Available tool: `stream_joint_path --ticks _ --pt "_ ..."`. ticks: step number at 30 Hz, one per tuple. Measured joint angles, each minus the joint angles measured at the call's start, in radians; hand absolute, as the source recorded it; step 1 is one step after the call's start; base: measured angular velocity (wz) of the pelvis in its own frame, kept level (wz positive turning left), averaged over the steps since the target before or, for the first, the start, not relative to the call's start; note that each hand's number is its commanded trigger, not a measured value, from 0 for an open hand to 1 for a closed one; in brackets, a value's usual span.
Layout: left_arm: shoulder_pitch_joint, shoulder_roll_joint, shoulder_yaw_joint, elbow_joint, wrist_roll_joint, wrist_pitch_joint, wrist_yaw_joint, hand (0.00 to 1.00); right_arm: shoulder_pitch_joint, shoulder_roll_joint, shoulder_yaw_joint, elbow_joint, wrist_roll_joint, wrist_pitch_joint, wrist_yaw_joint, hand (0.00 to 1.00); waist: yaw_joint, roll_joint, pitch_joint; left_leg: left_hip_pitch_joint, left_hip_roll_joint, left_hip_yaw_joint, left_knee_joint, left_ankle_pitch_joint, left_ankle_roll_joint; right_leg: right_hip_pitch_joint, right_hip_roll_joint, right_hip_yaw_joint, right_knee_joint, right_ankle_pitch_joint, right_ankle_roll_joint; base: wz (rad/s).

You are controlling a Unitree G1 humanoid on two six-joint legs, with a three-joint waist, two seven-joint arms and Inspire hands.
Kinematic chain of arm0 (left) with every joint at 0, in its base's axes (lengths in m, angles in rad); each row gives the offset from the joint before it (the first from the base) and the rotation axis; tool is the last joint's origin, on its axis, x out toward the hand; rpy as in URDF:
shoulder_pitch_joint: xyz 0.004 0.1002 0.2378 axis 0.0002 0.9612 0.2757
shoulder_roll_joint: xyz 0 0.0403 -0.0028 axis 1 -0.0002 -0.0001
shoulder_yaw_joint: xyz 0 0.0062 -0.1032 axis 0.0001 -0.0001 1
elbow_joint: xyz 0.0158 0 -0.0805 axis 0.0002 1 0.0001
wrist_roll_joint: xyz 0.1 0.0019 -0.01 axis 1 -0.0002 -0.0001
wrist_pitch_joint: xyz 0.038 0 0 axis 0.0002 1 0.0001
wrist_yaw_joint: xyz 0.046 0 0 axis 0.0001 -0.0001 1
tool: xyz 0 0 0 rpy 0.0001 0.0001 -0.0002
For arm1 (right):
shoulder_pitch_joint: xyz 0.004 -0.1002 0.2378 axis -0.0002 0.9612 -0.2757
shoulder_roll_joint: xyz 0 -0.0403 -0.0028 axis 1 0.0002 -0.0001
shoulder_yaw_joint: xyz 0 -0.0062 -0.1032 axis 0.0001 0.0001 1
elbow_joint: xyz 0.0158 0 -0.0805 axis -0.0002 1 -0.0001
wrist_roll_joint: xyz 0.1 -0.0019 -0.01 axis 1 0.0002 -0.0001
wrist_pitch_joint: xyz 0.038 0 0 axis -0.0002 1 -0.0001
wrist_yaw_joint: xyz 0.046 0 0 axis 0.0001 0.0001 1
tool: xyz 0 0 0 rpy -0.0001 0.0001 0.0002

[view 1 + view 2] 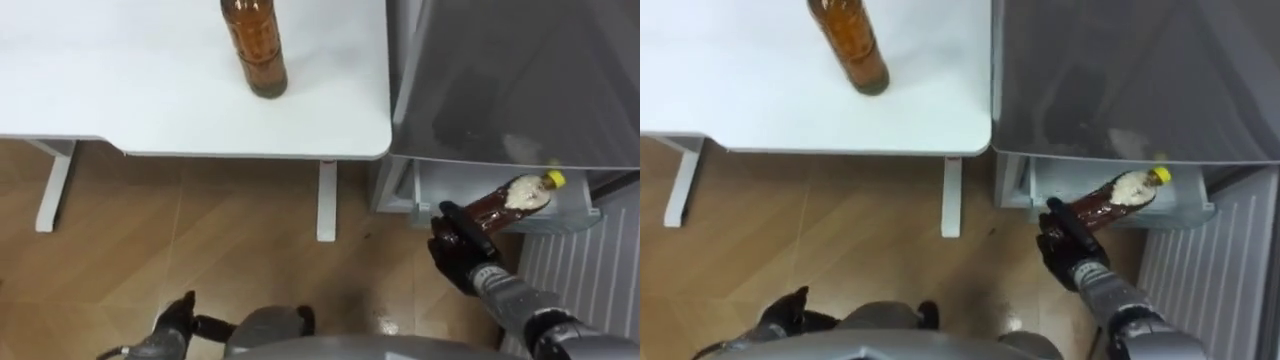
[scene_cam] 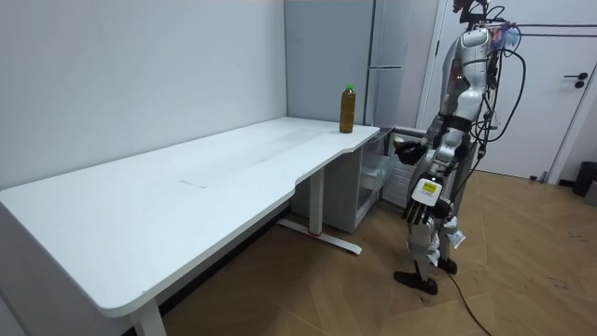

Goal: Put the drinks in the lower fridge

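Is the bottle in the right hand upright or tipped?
Tipped: yellow-capped bottle slants in the right hand, cap toward the lower fridge.

Bottle [image 1: 255, 45] on table [image 1: 120, 90], left of fridge [image 1: 520, 80]

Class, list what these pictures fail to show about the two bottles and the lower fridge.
Table bottle: eye views, cap cut off by top edge.
Lower fridge: eye views, inside hidden under its upper part.
Held bottle: room view, too small; right hand covers its base.

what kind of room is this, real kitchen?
Likely an office or lab room, not a kitchen: a long white desk, a fridge beside it with the right robot hand holding a bottle at its open bottom, wood floor.
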Motion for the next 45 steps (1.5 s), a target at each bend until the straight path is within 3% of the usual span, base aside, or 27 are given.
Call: stream_joint_path --ticks 3,6,10,15,22,23,24,30,37,45 --pt "-0.033 0.001 -0.009 0.028 0.001 0.002 -0.003 0.0 -0.034 -0.006 -0.009 0.016 0.001 0.002 -0.013 1.0 0.002 0.0 0.0005 -0.03 -0.005 -0.005 -0.013 0.017 0.005 -0.037 -0.004 -0.003 0.002 0.007 0.001 0.05" --pt "-0.059 0.003 -0.009 0.059 -0.004 0.004 -0.015 0.0 -0.066 -0.037 -0.014 0.028 0.002 0.009 -0.013 1.0 0.01 -0.002 0.0018 -0.059 -0.011 -0.006 -0.032 0.038 0.009 -0.08 -0.012 -0.007 0.021 0.008 0.002 0.05" --pt "-0.07 0.008 -0.021 0.06 -0.011 0.003 -0.018 0.0 -0.112 -0.096 -0.016 0.065 0.003 0.017 -0.017 1.0 0.029 -0.01 0.0079 -0.102 -0.011 -0.005 -0.04 0.056 0.01 -0.136 -0.017 -0.012 0.041 0.01 -0.001 0.04" --pt "-0.091 0.039 -0.032 0.081 -0.011 0.006 -0.031 0.0 -0.191 -0.123 -0.016 0.075 0.007 0.032 -0.034 1.0 0.031 -0.027 0.0181 -0.165 -0.012 -0.005 -0.054 0.084 0.011 -0.218 -0.023 -0.012 0.071 0.012 -0.006 0.0" --pt "-0.098 0.041 -0.062 0.087 -0.031 0.012 -0.03 0.0 -0.259 -0.146 -0.027 0.088 0.047 0.052 -0.062 1.0 0.03 -0.046 0.0294 -0.229 -0.012 -0.005 -0.051 0.098 0.015 -0.289 -0.027 -0.014 0.094 0.014 -0.008 0.01" --pt "-0.099 0.041 -0.065 0.089 -0.031 0.012 -0.03 0.0 -0.263 -0.15 -0.034 0.088 0.048 0.053 -0.067 0.36 0.03 -0.048 0.0301 -0.232 -0.013 -0.005 -0.051 0.099 0.015 -0.293 -0.028 -0.014 0.097 0.014 -0.008 0.0" --pt "-0.099 0.043 -0.066 0.09 -0.03 0.012 -0.029 0.0 -0.269 -0.155 -0.045 0.088 0.057 0.054 -0.077 0.0 0.03 -0.048 0.0307 -0.236 -0.013 -0.005 -0.051 0.1 0.015 -0.3 -0.03 -0.014 0.102 0.014 -0.008 0.0" --pt "-0.095 0.044 -0.067 0.087 -0.03 0.013 -0.029 0.0 -0.299 -0.165 -0.054 0.088 0.126 0.057 -0.111 0.0 0.033 -0.052 0.0321 -0.257 -0.014 -0.004 -0.049 0.105 0.015 -0.327 -0.034 -0.013 0.119 0.009 -0.01 0.0" --pt "-0.095 0.076 -0.073 0.085 -0.032 0.021 -0.007 0.0 -0.317 -0.19 -0.055 0.088 0.127 0.062 -0.141 0.0 0.035 -0.052 0.0318 -0.29 -0.015 -0.004 -0.03 0.108 0.018 -0.361 -0.042 -0.02 0.148 0.004 -0.012 0.02" --pt "-0.094 0.078 -0.076 0.086 -0.037 0.033 0.004 0.0 -0.32 -0.192 -0.06 0.099 0.133 0.065 -0.152 0.0 0.045 -0.051 0.0318 -0.293 -0.016 -0.013 -0.012 0.112 0.019 -0.361 -0.042 -0.02 0.173 -0.01 -0.014 0.03"
